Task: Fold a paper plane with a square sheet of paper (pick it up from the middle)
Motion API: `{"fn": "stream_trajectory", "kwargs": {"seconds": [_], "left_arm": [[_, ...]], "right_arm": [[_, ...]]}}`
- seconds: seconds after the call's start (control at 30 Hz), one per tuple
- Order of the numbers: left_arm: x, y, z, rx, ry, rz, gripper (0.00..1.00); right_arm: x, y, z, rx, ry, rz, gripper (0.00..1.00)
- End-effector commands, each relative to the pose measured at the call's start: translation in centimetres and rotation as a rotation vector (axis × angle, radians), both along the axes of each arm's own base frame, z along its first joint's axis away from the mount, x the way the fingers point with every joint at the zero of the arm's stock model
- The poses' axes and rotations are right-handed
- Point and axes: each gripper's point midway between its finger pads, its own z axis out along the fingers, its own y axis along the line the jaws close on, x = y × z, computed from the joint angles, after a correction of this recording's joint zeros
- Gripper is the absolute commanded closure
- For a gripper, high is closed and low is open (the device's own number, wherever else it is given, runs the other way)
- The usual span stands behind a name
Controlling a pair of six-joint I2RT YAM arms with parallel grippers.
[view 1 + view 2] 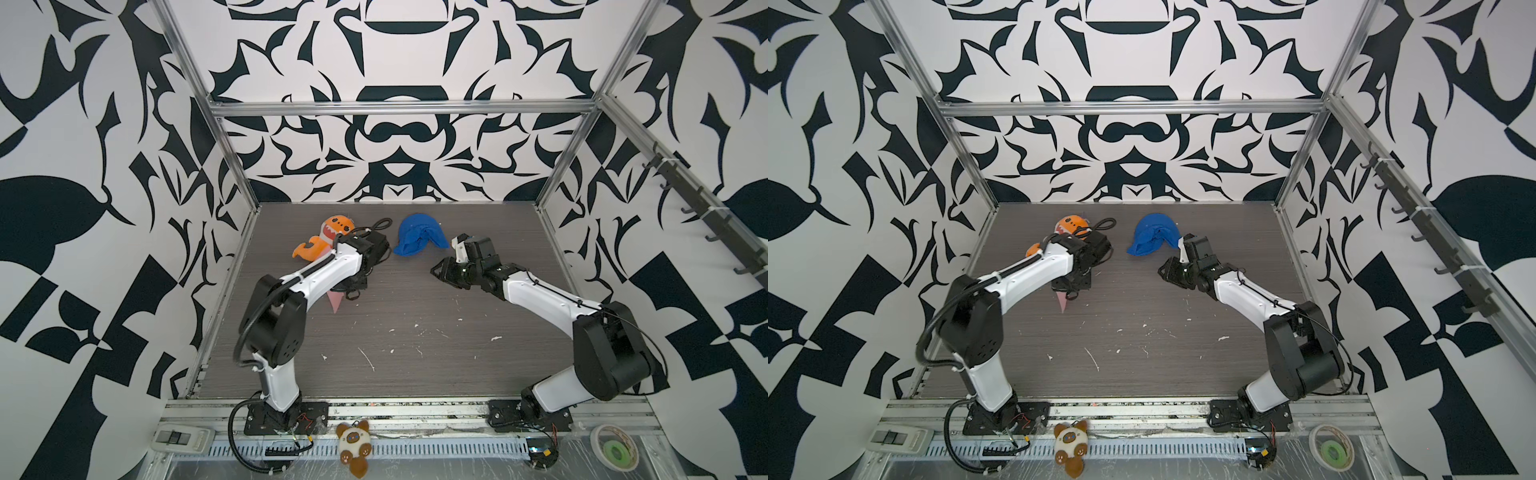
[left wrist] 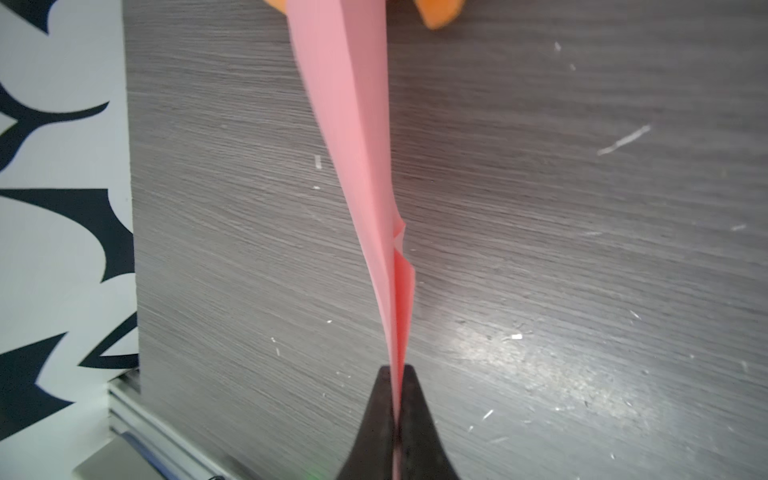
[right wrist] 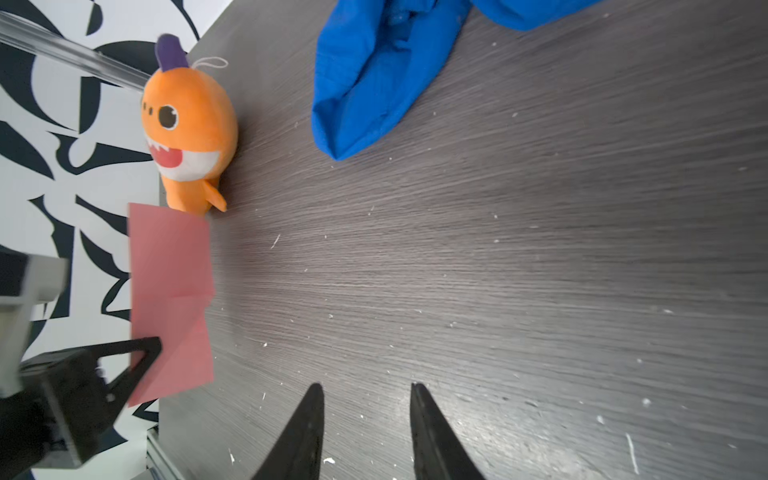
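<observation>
Currently the left hand (image 2: pixel 397 374) is pinched shut on the thin, folded pink paper sheet (image 2: pixel 349 124), holding it on edge over the grey wood-grain surface (image 2: pixel 540 208), near the orange plush shark (image 3: pixel 187 124). The right hand (image 3: pixel 365 388) stands open and empty. To crease well, I judge the left should hold its pinch firm while the right takes the free end squarely. No container shows here.

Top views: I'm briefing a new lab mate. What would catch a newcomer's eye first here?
The folded pink paper stands out, pinched on edge in the shut left gripper, left of centre. Farther back lie an orange plush toy, on the left, and a crumpled blue cloth, near the middle. The right gripper hovers open and empty.
</observation>
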Motion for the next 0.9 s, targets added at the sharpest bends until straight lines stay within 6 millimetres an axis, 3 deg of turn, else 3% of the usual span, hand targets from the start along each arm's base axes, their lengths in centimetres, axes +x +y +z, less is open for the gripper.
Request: {"fn": "stream_trajectory", "kwargs": {"seconds": [0.0, 0.1, 0.2, 0.37, 0.47, 0.6, 0.87], "left_arm": [[-1.0, -1.2, -2.1, 0.074, 0.102, -0.032, 0.90], [-0.8, -3.6, -4.1, 0.023, 0.138, -0.053, 0.87], [-0.4, -6.1, -4.5, -0.089, 0.135, -0.073, 0.77], [-0.1, -9.6, -2.8, -0.388, 0.100, -0.099, 0.57], [0.3, -10.0, -1.4, -0.592, 0.065, -0.069, 0.46], [0.8, -7.6, 0.1, -0.761, -0.008, 0.022, 0.34], [-0.3, 0.1, 0.0, -0.903, -0.145, 0.233, 0.16]], "right_arm": [[0.0, -0.6, 0.7, -0.030, -0.040, -0.010, 0.62], [-0.2, -0.8, 0.4, -0.035, -0.034, -0.015, 0.62], [-0.4, -0.9, 0.1, -0.040, -0.030, -0.014, 0.62], [-0.6, -0.5, -0.8, -0.051, -0.015, 0.007, 0.62], [-0.9, 0.8, -1.3, -0.055, -0.004, 0.048, 0.61], [-1.7, 4.6, -2.2, -0.071, 0.003, 0.152, 0.59], [-3.9, 15.6, -2.2, -0.069, -0.039, 0.427, 0.56]]}}
